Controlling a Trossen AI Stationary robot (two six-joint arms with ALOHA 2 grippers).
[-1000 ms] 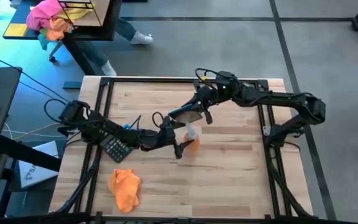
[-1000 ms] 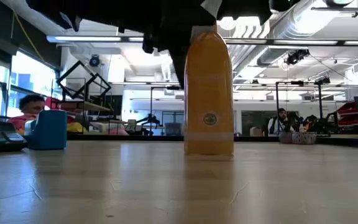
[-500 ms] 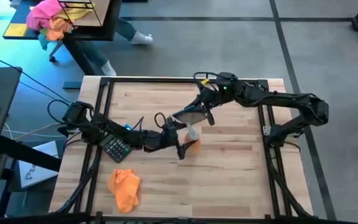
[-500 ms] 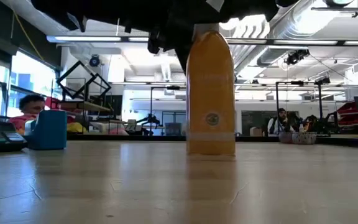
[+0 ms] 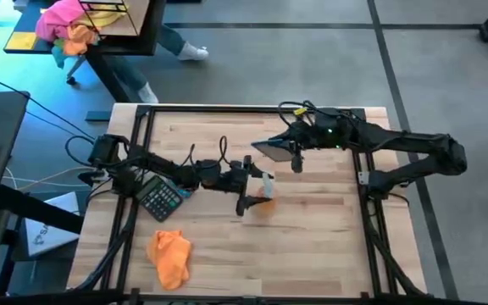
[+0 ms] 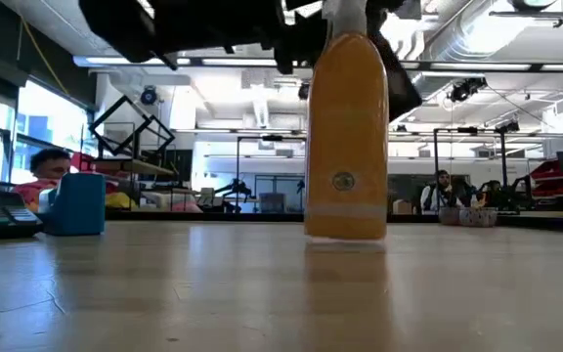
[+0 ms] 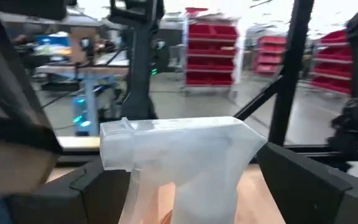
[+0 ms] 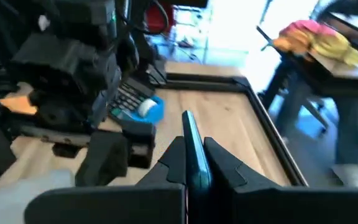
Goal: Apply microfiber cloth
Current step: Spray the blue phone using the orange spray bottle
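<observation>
Lying near the front left corner of the table (image 5: 312, 246), the microfiber cloth (image 5: 169, 257) was a crumpled bright-orange rag, well apart from both grippers and touched by neither. A calculator (image 5: 161, 198) sat on the wood just behind it, beside the left arm.

The left gripper (image 5: 252, 188) was at mid-table, its fingers wide apart on either side of the trigger head of a spray bottle (image 6: 346, 137) — clear, filled with orange liquid, standing upright on the wood in the low view. In the left wrist view the bottle's white trigger head (image 7: 176, 152) filled the space between the two dark fingers (image 7: 89, 193).

The right gripper (image 5: 288, 155) was behind and to the right of the bottle, held above the table. It was clamped on a thin, flat, dark device (image 5: 271, 150); in the right wrist view this item showed edge-on as a narrow teal-edged slab (image 8: 192, 155) pinched between the fingers.

A blue roll of tape (image 8: 143, 108) lay beside the calculator. Beyond the table, a pink-and-orange fabric bundle (image 5: 68, 24) rested on a separate bench — a person's legs (image 5: 173, 41) showed next to it.
</observation>
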